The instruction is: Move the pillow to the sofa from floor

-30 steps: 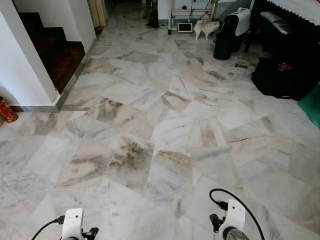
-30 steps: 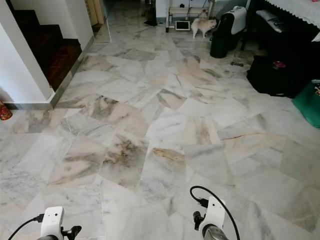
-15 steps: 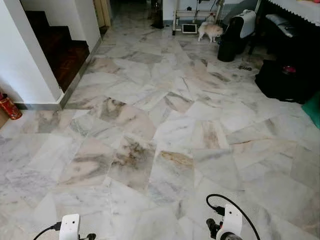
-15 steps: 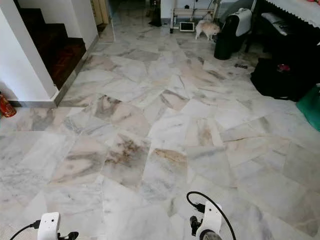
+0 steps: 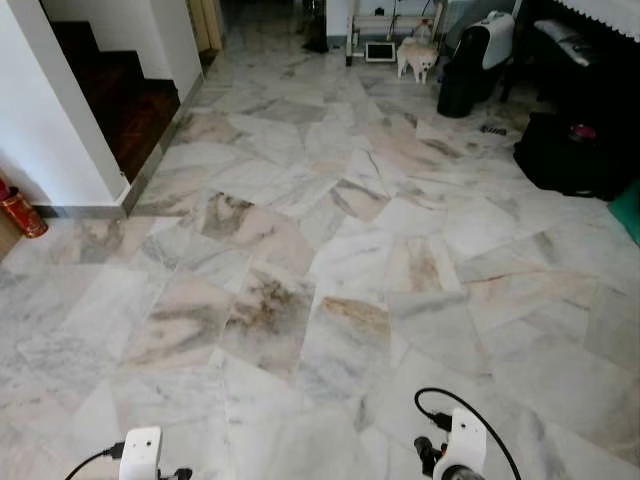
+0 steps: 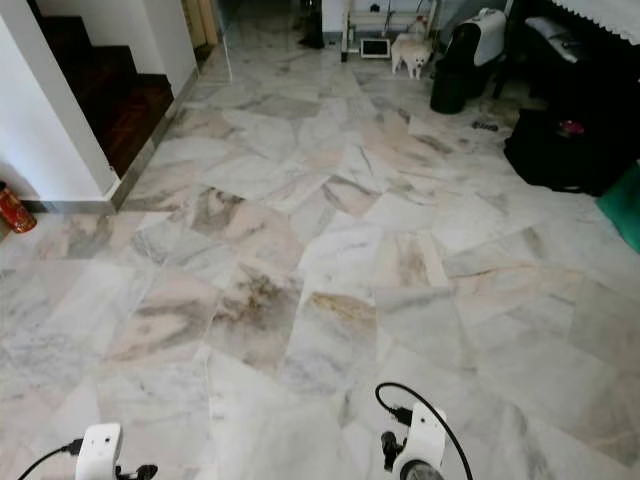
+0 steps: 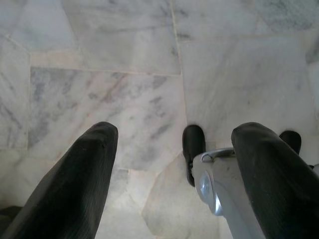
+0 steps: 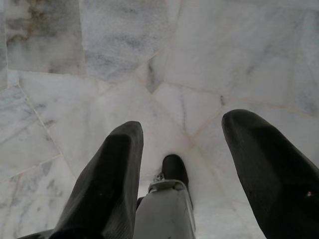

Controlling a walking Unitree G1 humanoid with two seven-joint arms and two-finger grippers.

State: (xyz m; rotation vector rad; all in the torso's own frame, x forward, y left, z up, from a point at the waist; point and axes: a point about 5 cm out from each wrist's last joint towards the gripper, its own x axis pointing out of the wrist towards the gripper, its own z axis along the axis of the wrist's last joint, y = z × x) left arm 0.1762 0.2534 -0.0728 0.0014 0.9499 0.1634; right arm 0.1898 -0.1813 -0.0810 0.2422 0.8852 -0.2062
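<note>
Fingers (image 7: 79,179) spread; marble floor (image 5: 330,230) open ahead.

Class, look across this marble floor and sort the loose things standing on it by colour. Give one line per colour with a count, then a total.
Red: 1, the red cylinder by the wall.
White: 1, the small dog at the far end.
Black: 2, the black bag and the black-and-white appliance.
Green: 1, the green object at the edge.
Total: 5
</note>
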